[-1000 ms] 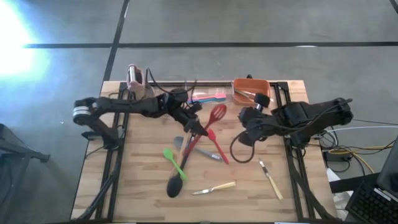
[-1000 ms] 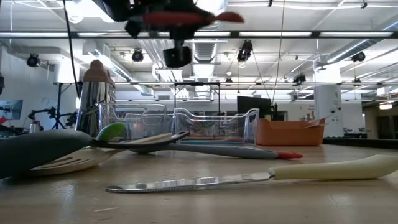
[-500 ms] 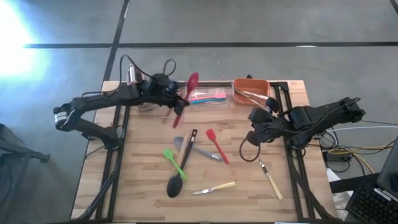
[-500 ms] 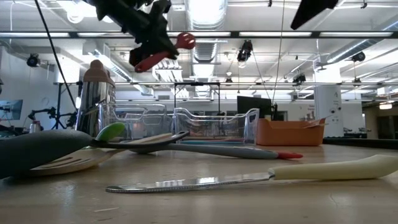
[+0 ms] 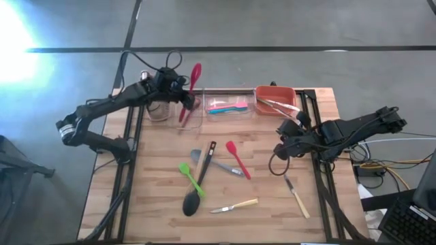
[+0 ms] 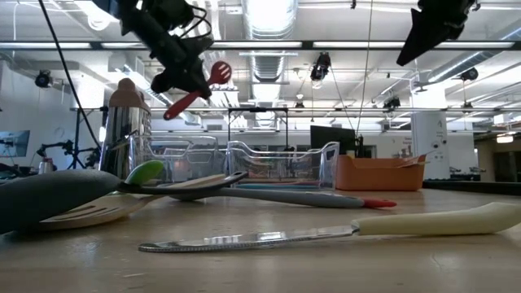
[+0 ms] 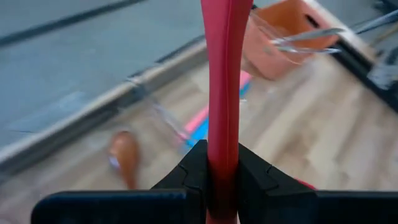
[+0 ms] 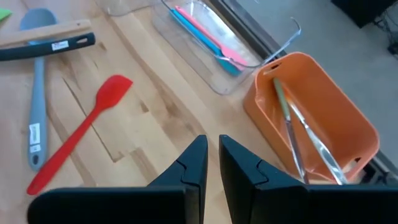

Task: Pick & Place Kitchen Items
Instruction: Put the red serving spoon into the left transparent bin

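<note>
A red slotted spoon (image 5: 191,88) is held clamped in the left gripper (image 5: 178,87), upper left; the right gripper (image 5: 281,143) is closed, empty. Several utensils (image 5: 196,182) remain unplaced at centre.

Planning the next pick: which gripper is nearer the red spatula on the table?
Right. The right gripper hangs just beside the red spatula; the left gripper is over the far bins, holding a red slotted spoon.

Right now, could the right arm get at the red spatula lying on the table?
Probably yes. The right gripper hangs empty, shut, beside the red spatula, nothing between them. The left gripper is off by the clear bin, holding a red slotted spoon.
</note>
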